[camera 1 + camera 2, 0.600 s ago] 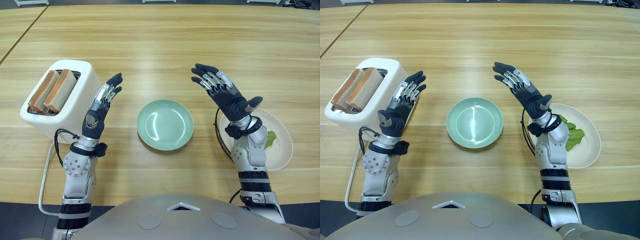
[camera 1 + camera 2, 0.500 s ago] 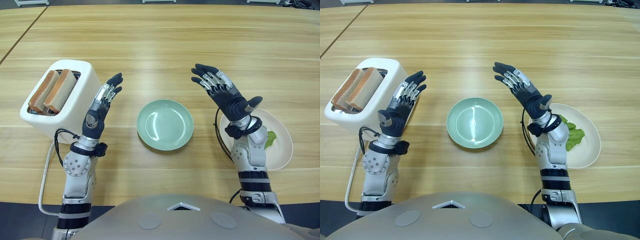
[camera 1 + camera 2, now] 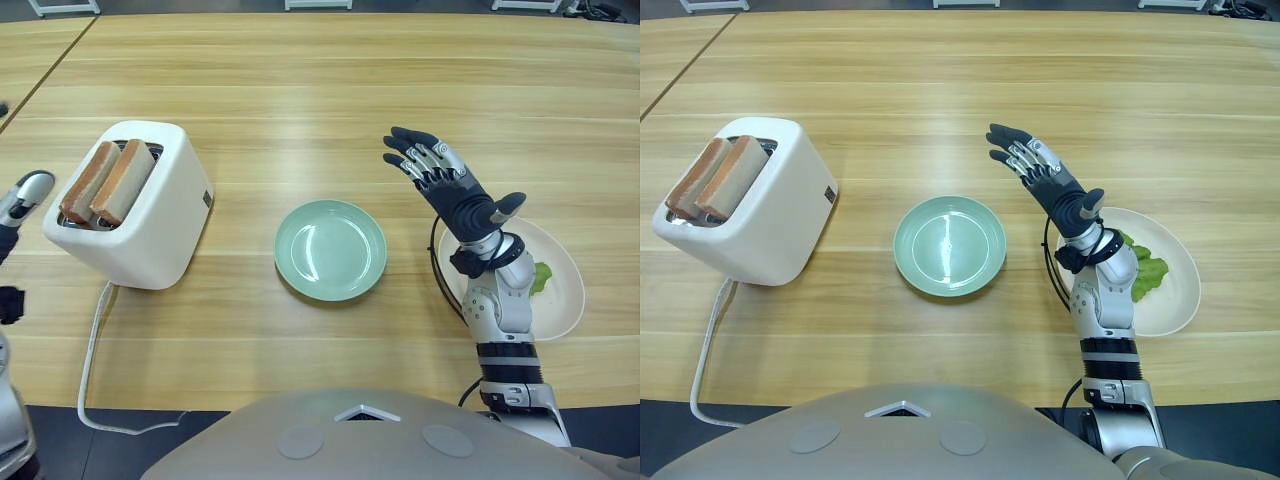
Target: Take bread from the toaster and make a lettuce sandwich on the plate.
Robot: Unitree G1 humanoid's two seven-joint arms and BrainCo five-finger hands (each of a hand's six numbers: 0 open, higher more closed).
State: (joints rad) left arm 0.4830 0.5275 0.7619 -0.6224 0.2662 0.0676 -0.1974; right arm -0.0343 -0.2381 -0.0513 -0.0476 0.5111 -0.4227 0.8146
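Wooden table [image 3: 400,80]. Two bread slices [image 3: 105,182] stand in toaster [image 3: 160,230] — probably light, crumbly; pinch exposed top edges gently. Right hand [image 3: 450,190] spread, empty, right of plate [image 3: 330,248]; left hand [image 3: 22,195] — grasp unreadable.

Bright, even light falls from above onto the table [image 3: 330,70] — a broad pale sheen lies across the wood in the upper middle of the frame. Shadows are soft and short: a thin dark line under the lower rim of the plate [image 3: 330,250], a faint band along the base of the toaster [image 3: 160,225]. The plate's glaze carries pale streaks of glare near its centre — mild, nothing washed out.
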